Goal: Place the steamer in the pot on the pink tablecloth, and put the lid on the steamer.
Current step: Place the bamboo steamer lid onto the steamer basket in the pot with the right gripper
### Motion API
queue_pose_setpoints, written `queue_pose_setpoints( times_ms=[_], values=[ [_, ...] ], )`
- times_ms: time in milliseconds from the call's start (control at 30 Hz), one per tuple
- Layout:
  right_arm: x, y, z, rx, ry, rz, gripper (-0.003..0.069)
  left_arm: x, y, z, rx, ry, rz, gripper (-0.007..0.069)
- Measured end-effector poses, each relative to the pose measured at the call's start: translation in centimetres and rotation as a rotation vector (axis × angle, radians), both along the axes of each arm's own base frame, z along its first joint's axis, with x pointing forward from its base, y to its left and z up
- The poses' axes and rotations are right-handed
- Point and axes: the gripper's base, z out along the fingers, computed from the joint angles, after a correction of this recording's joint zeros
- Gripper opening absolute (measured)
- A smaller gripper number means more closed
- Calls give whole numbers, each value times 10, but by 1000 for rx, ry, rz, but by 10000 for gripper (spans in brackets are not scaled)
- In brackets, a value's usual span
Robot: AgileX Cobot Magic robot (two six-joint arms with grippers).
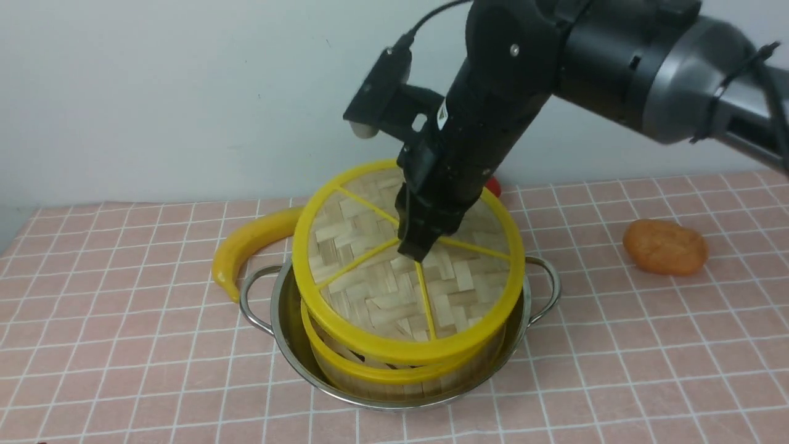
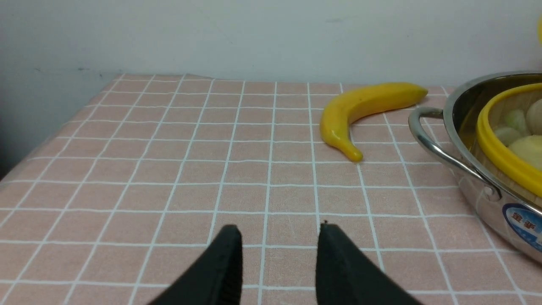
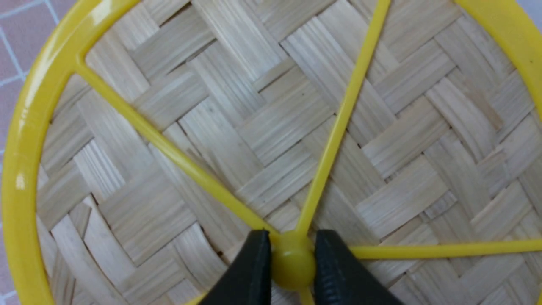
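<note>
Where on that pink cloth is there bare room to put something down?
Bare pink tablecloth left of the banana and pot, and between the pot and the orange lump. The middle is crowded: pot, steamer, lid.

red object (image 1: 493,185) mostly behind right arm, pot (image 2: 478,186) cut off – label (image 2: 523,222) unreadable

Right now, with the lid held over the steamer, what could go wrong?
The lid sits tilted, its far edge raised above the steamer; released now, it may land crooked or slide off. The right gripper pinches only the small hub, so the lid could swivel or slip. Pushing down unevenly might rock the steamer in the pot.
</note>
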Motion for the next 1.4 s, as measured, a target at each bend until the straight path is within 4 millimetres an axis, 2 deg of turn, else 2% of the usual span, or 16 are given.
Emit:
queue_pose_setpoints(
  times_ms=[133,400,1167,1233,1400],
  values=[
    [8,6,-13,13,-16,-6,144,0,0,0,0,0,0,243],
    [12,9,-21,14,-18,-9,144,0,0,0,0,0,0,243],
    [14,11,-32,7,0,-12,146,0,0,0,0,0,0,243],
    [15,12,-31,10,-5,-12,171,0,0,0,0,0,0,243],
    [18,14,-29,38,-38,-20,313,0,0,0,0,0,0,243]
  ],
)
